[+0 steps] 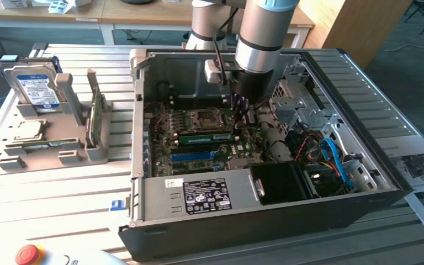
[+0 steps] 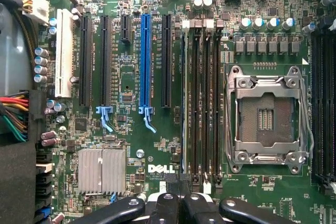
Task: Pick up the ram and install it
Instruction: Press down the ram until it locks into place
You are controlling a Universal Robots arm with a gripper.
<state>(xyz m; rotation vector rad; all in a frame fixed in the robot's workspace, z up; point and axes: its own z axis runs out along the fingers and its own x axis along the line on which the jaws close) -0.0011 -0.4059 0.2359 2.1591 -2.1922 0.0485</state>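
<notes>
The ram [image 1: 205, 138] is a long green stick standing in a memory slot on the motherboard inside the open computer case [image 1: 271, 221], beside the CPU socket [image 1: 203, 117]. In the wrist view the ram [image 2: 183, 103] shows edge-on as a thin line in the slot nearest the black expansion slots. My gripper [image 1: 238, 112] hangs inside the case just above one end of that stick. Its black fingers [image 2: 197, 205] are pressed together, and the gripper [image 2: 181, 203] is shut with nothing visibly between them. Whether the fingertips touch the stick I cannot tell.
A grey parts rack [image 1: 86, 154] stands at the exterior view's left with a hard drive [image 1: 35, 88], an upright green card [image 1: 94, 113] and a CPU chip [image 1: 26, 130]. Cables [image 1: 333, 160] and a black shroud [image 1: 286, 182] crowd the case. A red button [image 1: 29, 254] sits at the front.
</notes>
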